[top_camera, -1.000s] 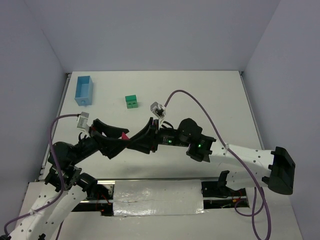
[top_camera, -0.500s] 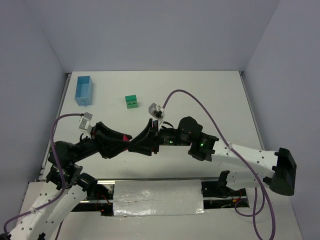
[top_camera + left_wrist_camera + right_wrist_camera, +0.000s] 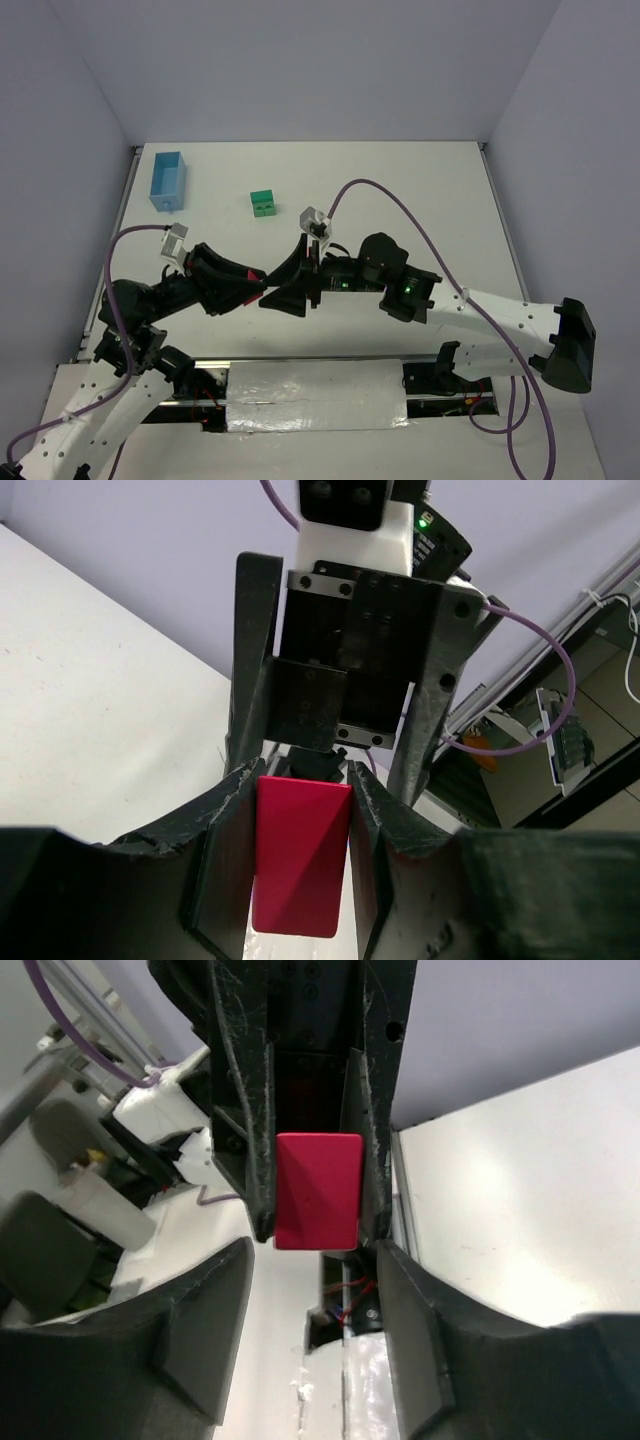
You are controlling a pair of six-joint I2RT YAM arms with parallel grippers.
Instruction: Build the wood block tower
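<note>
The red roof-shaped piece (image 3: 300, 855) hangs in the air between the two arms, with my left gripper (image 3: 300, 865) shut on its two sides. In the right wrist view the same red piece (image 3: 318, 1190) sits between the left fingers (image 3: 240, 1120), while my right gripper (image 3: 315, 1330) stands open just in front of it and does not touch it. From above, the left gripper (image 3: 262, 288) and right gripper (image 3: 282, 288) meet tip to tip near the table's front. The stacked green cubes (image 3: 263, 203) stand farther back on the table.
A light blue box (image 3: 167, 181) lies at the back left of the white table (image 3: 420, 200). Purple cables loop over both arms. The right arm's wrist (image 3: 350, 670) fills the space right ahead of the left gripper.
The left gripper has closed on the red piece. The right gripper, shut on it before, has opened and let it go. Both arms shifted slightly toward the front.
</note>
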